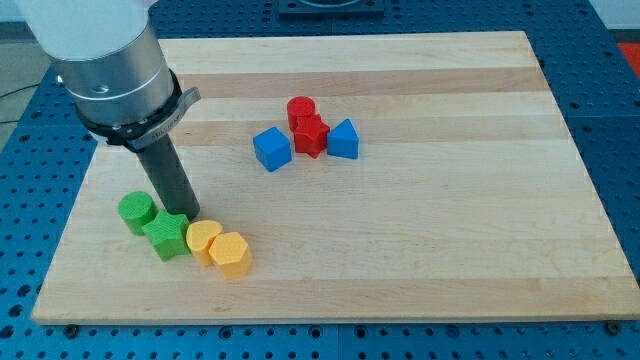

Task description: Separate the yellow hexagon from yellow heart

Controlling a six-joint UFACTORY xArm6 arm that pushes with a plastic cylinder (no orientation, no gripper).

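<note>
The yellow heart (204,240) and the yellow hexagon (232,254) lie side by side and touching near the view's bottom left, the hexagon on the right and a little lower. My tip (187,216) rests on the board just above the heart's upper left, between it and the green star (166,235). I cannot tell whether the tip touches either one. The star touches the heart's left side.
A green cylinder (137,212) sits left of the star. A blue cube (272,149), a red cylinder (300,110), a red star (311,135) and a blue triangular block (343,139) cluster at the upper middle. The wooden board (450,250) ends close below the yellow blocks.
</note>
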